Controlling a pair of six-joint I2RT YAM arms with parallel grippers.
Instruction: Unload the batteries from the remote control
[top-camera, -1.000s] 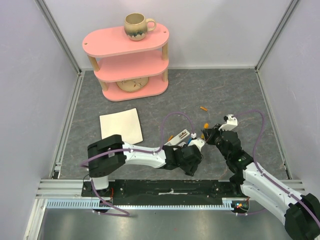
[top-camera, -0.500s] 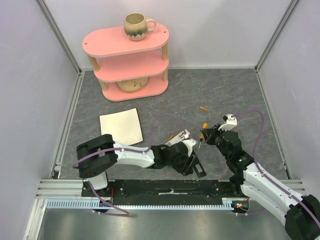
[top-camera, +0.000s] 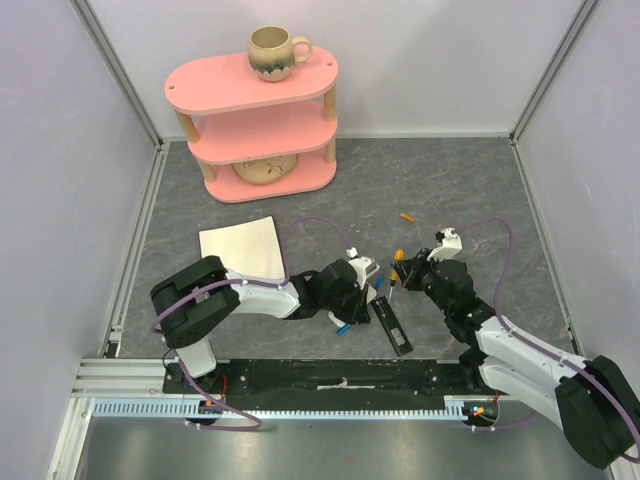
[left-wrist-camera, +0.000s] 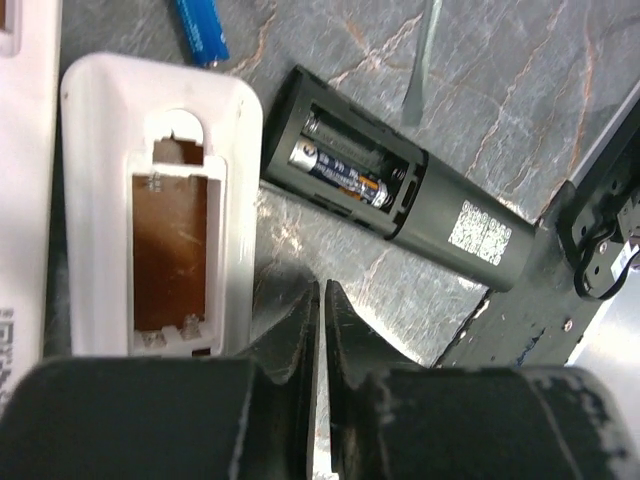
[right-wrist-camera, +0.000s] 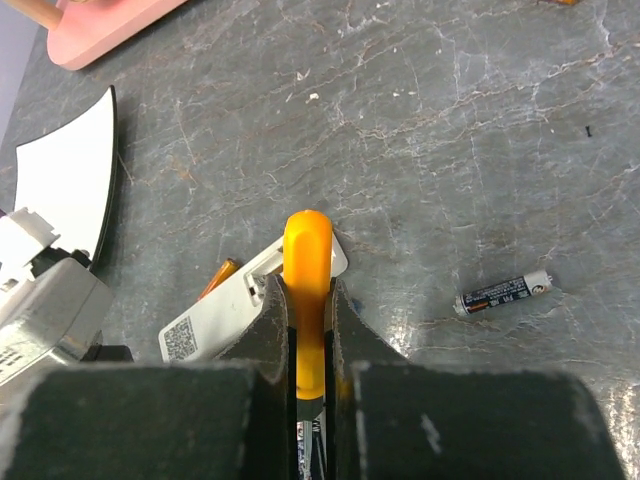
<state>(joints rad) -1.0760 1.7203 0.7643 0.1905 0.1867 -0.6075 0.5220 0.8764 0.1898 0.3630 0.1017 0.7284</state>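
A black remote (left-wrist-camera: 400, 190) lies on the table with its compartment open and one dark battery (left-wrist-camera: 338, 170) inside. Beside it lies a white remote (left-wrist-camera: 160, 230) with an empty compartment. A loose blue battery (left-wrist-camera: 200, 30) rests near the white remote's end, and another blue battery (top-camera: 343, 327) lies near the left arm. A dark battery (right-wrist-camera: 503, 297) lies loose on the table. My left gripper (left-wrist-camera: 320, 300) is shut on nothing, just short of both remotes. My right gripper (right-wrist-camera: 308, 300) is shut on an orange-handled screwdriver (right-wrist-camera: 307, 255), near the black remote's far end.
A pink three-tier shelf (top-camera: 255, 130) with a mug (top-camera: 272, 50) on top stands at the back left. A white sheet (top-camera: 240, 252) lies left of the arms. Small orange pieces (top-camera: 405, 215) lie on the grey table. Walls close in both sides.
My left gripper has closed and its arm has drawn back to the left, uncovering the black remote on the table. The right gripper with the screwdriver has shifted slightly left.
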